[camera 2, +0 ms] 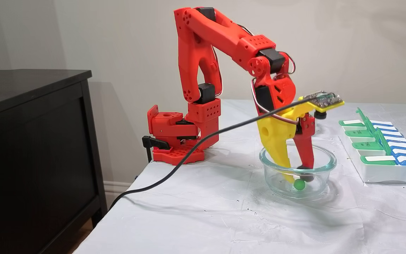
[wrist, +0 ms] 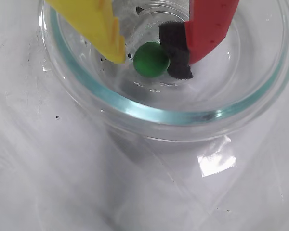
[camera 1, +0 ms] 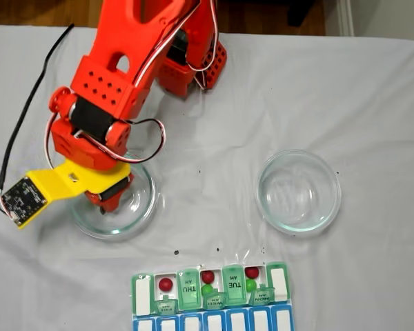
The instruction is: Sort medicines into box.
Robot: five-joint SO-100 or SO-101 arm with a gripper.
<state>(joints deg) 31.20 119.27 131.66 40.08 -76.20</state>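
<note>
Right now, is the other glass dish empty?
Empty: the right-hand dish in a fixed view holds no balls; the last green ball sits under the gripper.

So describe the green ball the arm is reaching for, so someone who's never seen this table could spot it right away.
Find the red arm; its pincer dips into the glass dish nearest its base. The green ball lies on that dish's floor, between the yellow finger and the red finger's black pad. It is the lone ball in a dish; the others sit in the pill organizer.
</note>
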